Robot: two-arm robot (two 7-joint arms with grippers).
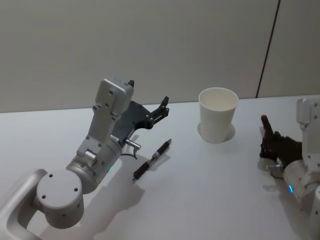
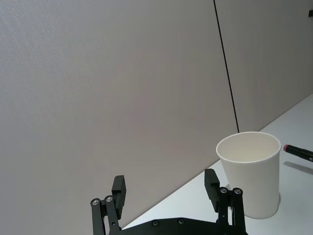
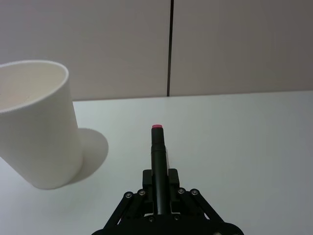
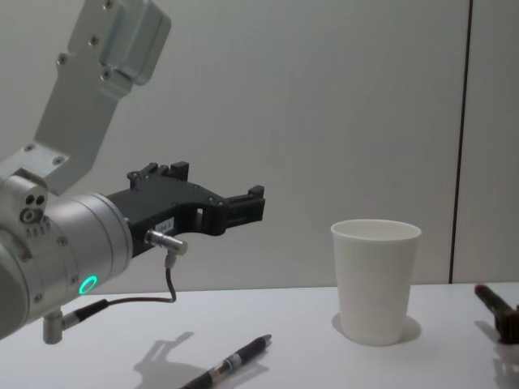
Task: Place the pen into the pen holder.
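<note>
The pen holder (image 1: 218, 115) is a white paper cup standing upright at the back centre of the table, also seen as the cup (image 4: 375, 279). A black pen (image 1: 152, 160) lies flat on the table to its left. My left gripper (image 1: 163, 106) hovers above that pen, open and holding nothing, pointing toward the cup (image 2: 249, 171). To the right of the cup, my right gripper (image 1: 270, 141) is shut on a second black pen with a red tip (image 3: 157, 147), its tip pointing away from me and clear of the cup (image 3: 36, 132).
A white table (image 1: 210, 200) stretches under everything, with a grey wall right behind it. A dark vertical seam (image 1: 267, 47) runs down the wall behind the cup. The left arm's cable (image 4: 166, 279) hangs above the lying pen (image 4: 231, 363).
</note>
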